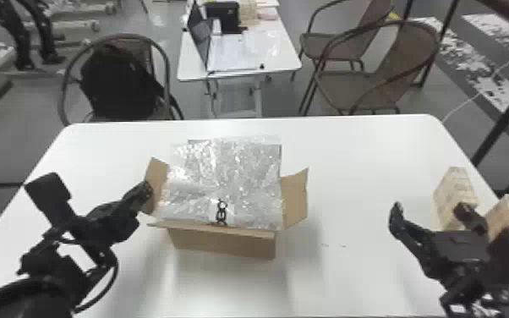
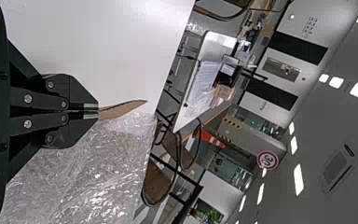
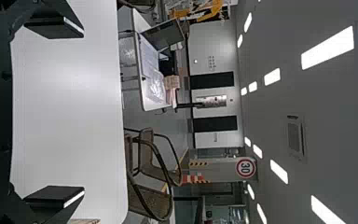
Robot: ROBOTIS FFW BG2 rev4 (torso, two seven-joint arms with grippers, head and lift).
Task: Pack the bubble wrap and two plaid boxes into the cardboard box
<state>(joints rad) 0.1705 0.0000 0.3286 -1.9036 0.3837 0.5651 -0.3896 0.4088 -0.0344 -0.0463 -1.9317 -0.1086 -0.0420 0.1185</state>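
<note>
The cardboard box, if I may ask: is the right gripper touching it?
Apart. The head view shows a stretch of bare white table between the cardboard box and the right gripper, whose fingers stand open.

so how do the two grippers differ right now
The left gripper is shut, its fingers close together, while the right gripper is open, its fingers wide apart. The left one is at the left flap of the cardboard box; the right one is over the right side of the white table, near the two plaid boxes. Both are black with two flat fingers.
</note>
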